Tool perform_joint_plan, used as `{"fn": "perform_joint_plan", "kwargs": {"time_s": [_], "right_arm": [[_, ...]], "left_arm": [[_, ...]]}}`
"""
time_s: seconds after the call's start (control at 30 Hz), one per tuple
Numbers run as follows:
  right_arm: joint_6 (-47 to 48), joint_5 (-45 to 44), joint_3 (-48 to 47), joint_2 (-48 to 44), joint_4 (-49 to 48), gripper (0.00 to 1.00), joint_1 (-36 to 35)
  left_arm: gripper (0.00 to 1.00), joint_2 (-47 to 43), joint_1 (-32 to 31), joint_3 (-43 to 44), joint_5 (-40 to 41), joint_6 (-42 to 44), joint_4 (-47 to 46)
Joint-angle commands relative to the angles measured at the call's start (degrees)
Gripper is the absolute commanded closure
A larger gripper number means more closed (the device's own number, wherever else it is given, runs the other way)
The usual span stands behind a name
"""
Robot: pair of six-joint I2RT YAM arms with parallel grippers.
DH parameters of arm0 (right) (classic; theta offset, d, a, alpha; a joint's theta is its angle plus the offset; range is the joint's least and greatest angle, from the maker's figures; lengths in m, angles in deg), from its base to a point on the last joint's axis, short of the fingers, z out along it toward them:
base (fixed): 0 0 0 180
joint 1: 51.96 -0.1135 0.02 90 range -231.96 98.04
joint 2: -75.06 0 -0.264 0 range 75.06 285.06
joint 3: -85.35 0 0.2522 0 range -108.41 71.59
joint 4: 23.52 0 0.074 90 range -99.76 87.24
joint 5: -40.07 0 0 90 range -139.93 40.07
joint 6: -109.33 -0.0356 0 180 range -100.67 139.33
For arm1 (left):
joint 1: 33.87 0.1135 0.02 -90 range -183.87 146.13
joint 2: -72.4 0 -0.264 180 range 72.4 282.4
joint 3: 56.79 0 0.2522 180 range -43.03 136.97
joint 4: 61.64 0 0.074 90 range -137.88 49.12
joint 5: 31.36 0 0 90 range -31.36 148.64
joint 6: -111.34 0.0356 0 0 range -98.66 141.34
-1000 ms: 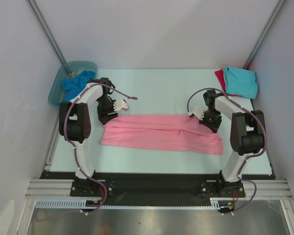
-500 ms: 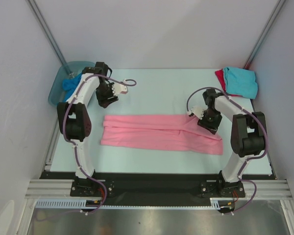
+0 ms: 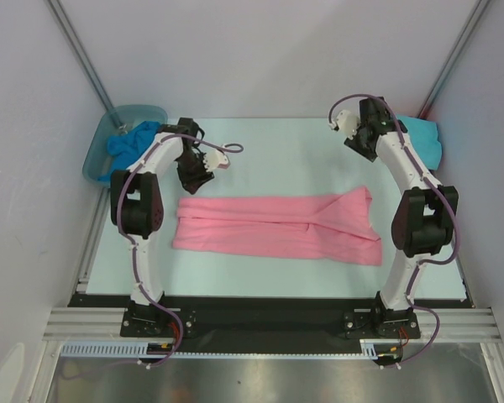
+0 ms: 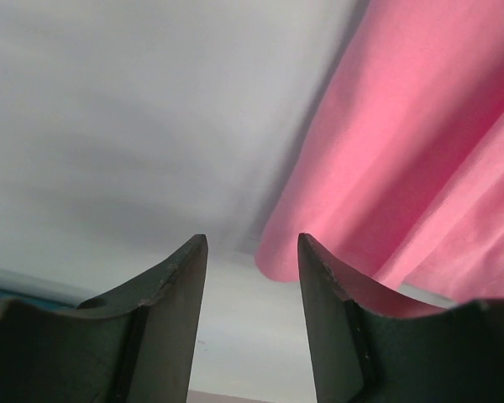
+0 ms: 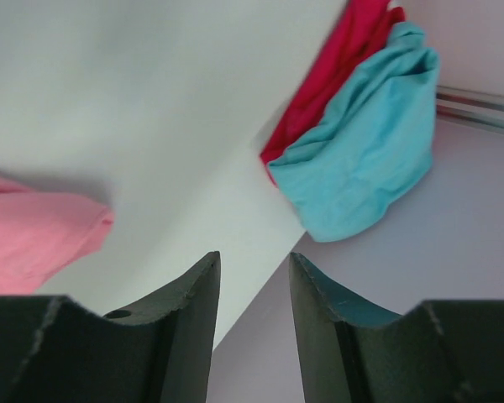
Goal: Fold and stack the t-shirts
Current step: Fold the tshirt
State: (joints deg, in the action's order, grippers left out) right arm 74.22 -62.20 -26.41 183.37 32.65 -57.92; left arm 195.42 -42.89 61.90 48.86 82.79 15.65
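On table [image 3: 277, 151], pink tee [image 3: 277, 228], left pincer [image 3: 217, 161], right pincer [image 3: 342, 126], both parted

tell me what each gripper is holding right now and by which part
Nothing is held. The left gripper and the right gripper both show open, empty jaws. The pink t-shirt lies on the table, in neither grip.

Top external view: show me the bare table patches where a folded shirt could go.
Widest: the far-middle table, between the left tool and right tool, beyond the pink t-shirt. A narrower strip runs along its near side. Crowded: the tub corner, the turquoise t-shirt corner.
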Motion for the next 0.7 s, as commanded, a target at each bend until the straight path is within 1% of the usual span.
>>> {"fn": "perform_joint_plan", "kwargs": {"time_s": [0.0, 0.17, 0.4, 0.6, 0.67], "right_arm": [[0.13, -3.28, -4.04, 1.81, -3.91, 0.57, 0.86], [0.04, -3.9, -7.99, 3.92, -4.18, 0.58, 0.86], [1.0, -4.78, -8.35, 4.54, -5.32, 0.59, 1.21], [0.65, -5.04, -8.97, 5.24, -5.94, 0.6, 1.39], [0.39, -5.22, -9.06, 5.42, -5.59, 0.6, 1.47]], "left_arm": [[0.48, -1.73, -0.21, -1.56, -2.35, -0.1, -0.07], [0.51, -1.38, -0.39, -2.88, -2.26, 0.68, 2.3], [0.52, -2.35, -0.56, -5.78, -1.12, 3.23, 5.2], [0.53, -5.77, -0.74, -10.17, 0.11, 5.43, 5.99], [0.55, -7.35, -0.91, -11.14, -0.24, 5.7, 6.61]]}}
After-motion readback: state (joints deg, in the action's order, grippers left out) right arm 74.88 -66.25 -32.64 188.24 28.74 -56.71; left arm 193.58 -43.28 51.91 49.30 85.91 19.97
